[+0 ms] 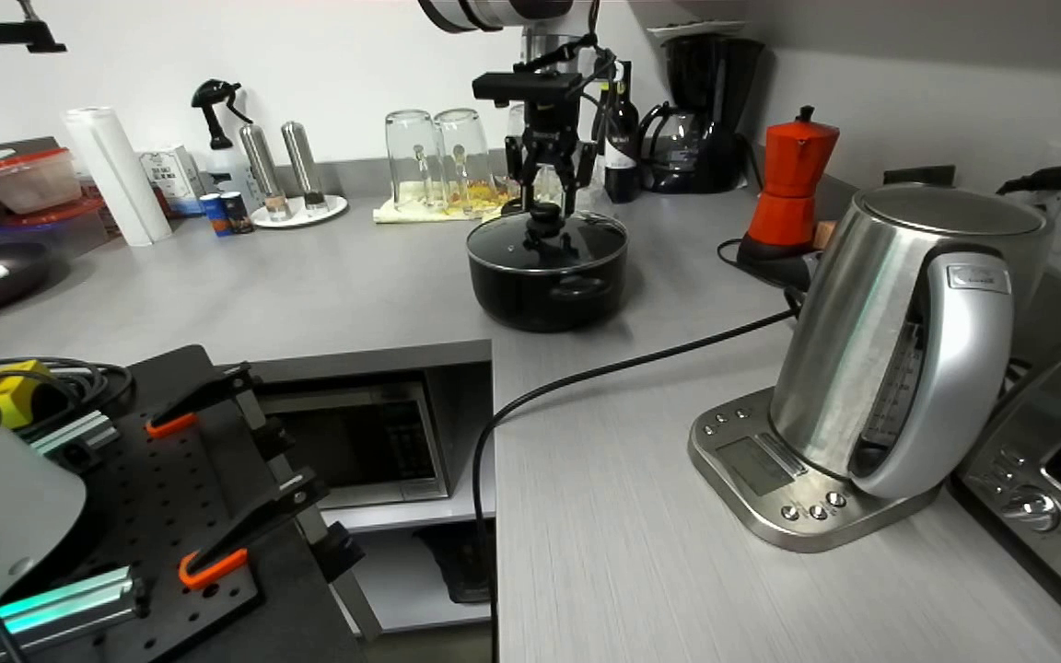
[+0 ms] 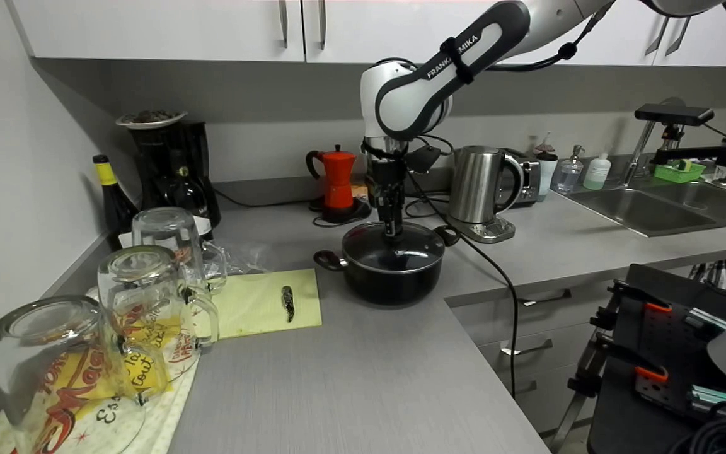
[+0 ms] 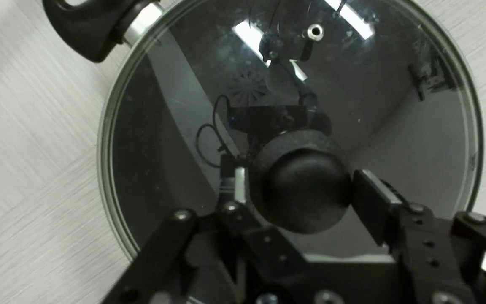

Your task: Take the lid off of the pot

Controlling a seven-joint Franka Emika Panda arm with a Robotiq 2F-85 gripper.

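Note:
The black pot (image 1: 517, 299) stands on the grey counter; it also shows in an exterior view (image 2: 388, 287). The glass lid (image 1: 505, 244) with its metal rim sits on the pot and fills much of the wrist view (image 3: 378, 114). My gripper (image 1: 548, 203) points straight down over the lid in both exterior views (image 2: 392, 232). In the wrist view its open fingers (image 3: 300, 183) stand on either side of the dark round knob (image 3: 310, 207). A gap shows between the left finger and the knob; the right finger is very near or touching it.
A steel kettle (image 1: 871, 341), a red moka pot (image 1: 790, 175) and a coffee maker (image 1: 710, 110) stand nearby. Upturned glass mugs (image 2: 142, 296) and a yellow cloth (image 2: 243, 309) lie beside the pot. A black cable (image 2: 495, 271) runs past it over the counter edge.

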